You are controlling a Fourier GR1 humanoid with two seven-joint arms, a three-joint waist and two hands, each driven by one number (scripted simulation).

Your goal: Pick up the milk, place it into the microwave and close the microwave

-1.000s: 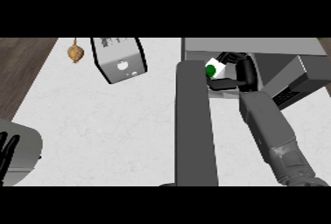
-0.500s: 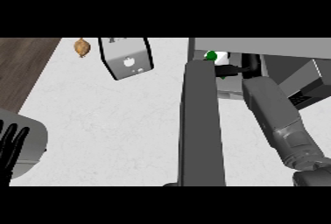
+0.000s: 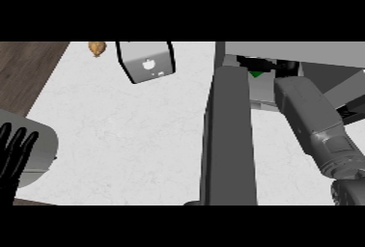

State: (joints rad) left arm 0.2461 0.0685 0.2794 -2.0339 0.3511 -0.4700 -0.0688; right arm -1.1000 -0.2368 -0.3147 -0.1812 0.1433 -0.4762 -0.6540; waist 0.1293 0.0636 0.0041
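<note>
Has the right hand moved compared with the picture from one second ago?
Yes. The right hand has gone farther into the microwave, up the view, and is now mostly hidden under its top edge.

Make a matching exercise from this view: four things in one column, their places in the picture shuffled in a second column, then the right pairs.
Things:
1. left hand
2. microwave door
3. right forearm
4. small brown object

Places:
A. top left, by the counter's edge
B. reaching into the microwave at the right
C. lower left edge, fingers up
D. middle, standing open

Pairs: 1-C, 2-D, 3-B, 4-A
</note>
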